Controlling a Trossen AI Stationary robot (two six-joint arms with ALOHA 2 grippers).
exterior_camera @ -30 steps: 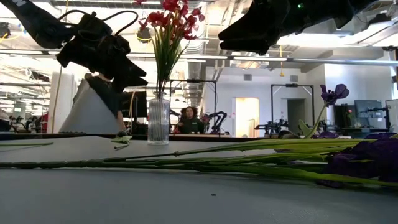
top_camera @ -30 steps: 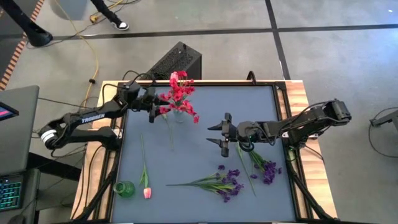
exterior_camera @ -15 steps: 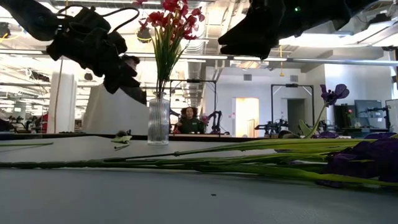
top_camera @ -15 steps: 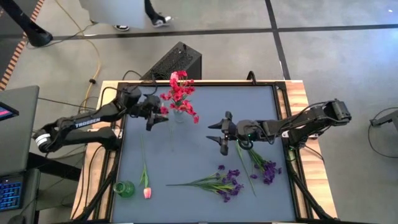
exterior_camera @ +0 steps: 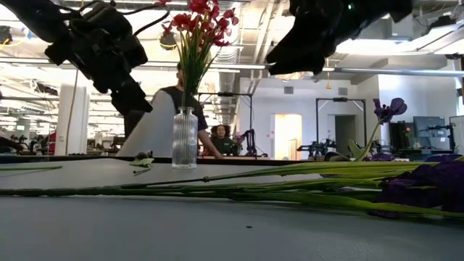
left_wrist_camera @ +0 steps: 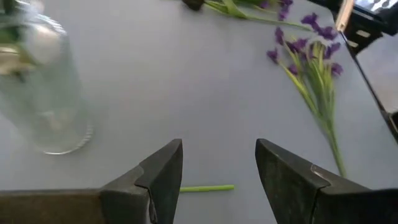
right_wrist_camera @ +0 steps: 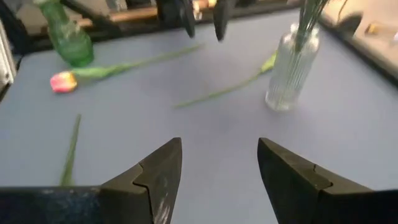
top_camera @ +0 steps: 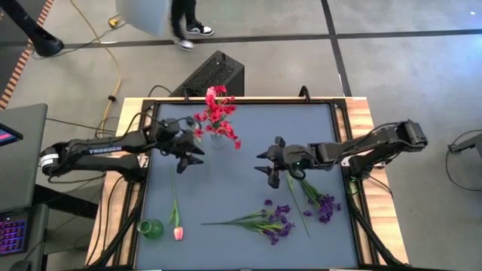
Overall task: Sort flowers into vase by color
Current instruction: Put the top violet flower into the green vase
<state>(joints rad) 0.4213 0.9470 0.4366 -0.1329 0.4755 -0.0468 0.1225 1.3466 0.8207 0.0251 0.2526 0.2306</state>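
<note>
A clear ribbed glass vase holds red flowers at the far left of the blue table. My left gripper hangs open just near-side and left of it, above the bare far end of a green stem. A pink tulip lies flat at the near left beside a green vase. Purple flowers and another purple bunch lie flat at the near right. My right gripper hovers open over mid-table, beyond the purple bunches, with nothing between its fingers.
A loose green stem lies on the table between the clear vase and the tulip. Bare table surface lies between the two grippers. A person walks on the floor beyond the far edge.
My left gripper has swung away from the red flowers toward the table's near edge and tipped downward, staying open. My right gripper has kept its place but tipped down and rolled a little. A person has walked past behind the table.
</note>
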